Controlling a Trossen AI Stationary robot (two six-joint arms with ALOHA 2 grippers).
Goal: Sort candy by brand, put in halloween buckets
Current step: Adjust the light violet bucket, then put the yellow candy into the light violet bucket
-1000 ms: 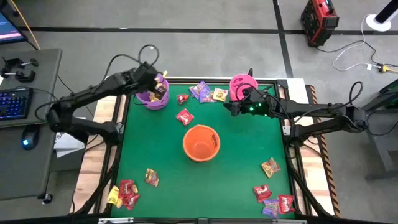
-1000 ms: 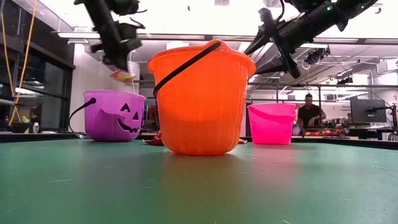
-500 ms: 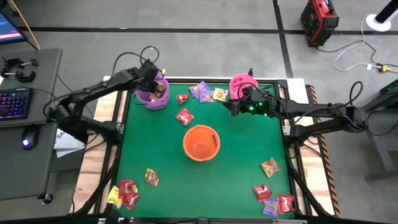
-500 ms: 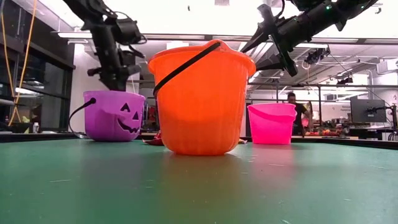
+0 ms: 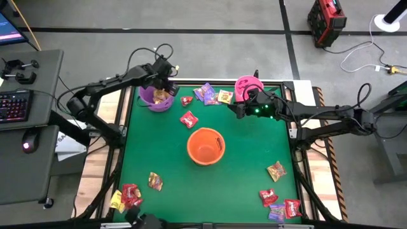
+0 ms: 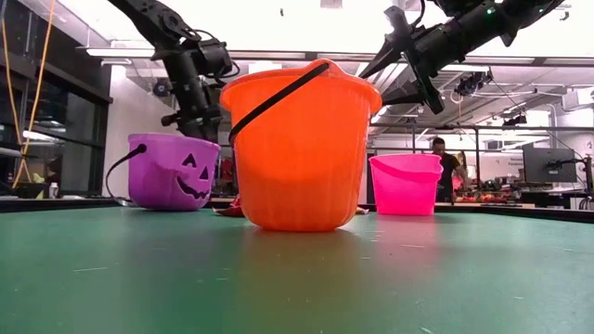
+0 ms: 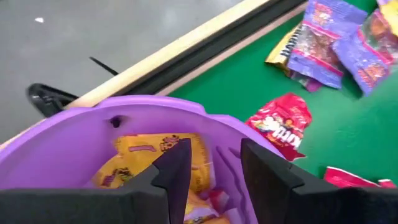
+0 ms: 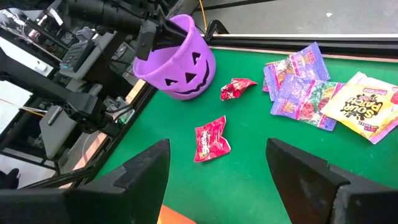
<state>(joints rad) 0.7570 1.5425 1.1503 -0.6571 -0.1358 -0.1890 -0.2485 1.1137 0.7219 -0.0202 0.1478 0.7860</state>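
Note:
My left gripper (image 5: 163,84) (image 7: 214,171) hangs open over the purple bucket (image 5: 156,99) at the table's far left, its fingertips just above the rim (image 7: 155,106), with nothing between them. Yellow candy packets (image 7: 152,162) lie inside that bucket. My right gripper (image 5: 236,109) (image 8: 217,180) hovers open and empty beside the pink bucket (image 5: 247,86), which stands at the far edge. The orange bucket (image 5: 205,146) stands mid-table. Loose candy lies far centre: purple packets (image 5: 206,93), a yellow one (image 5: 225,97) and two red ones (image 5: 189,119).
More candy lies near the front corners: red and yellow packets (image 5: 128,197) and a gold one (image 5: 154,181) on the left, a gold one (image 5: 276,170) and red and purple ones (image 5: 278,205) on the right. In the low view a person (image 6: 438,169) stands beyond the table.
My left gripper has come down over the purple bucket and shifted a little to the right. It has let go of the yellow packet it held above the rim; the packet is gone from its fingers.

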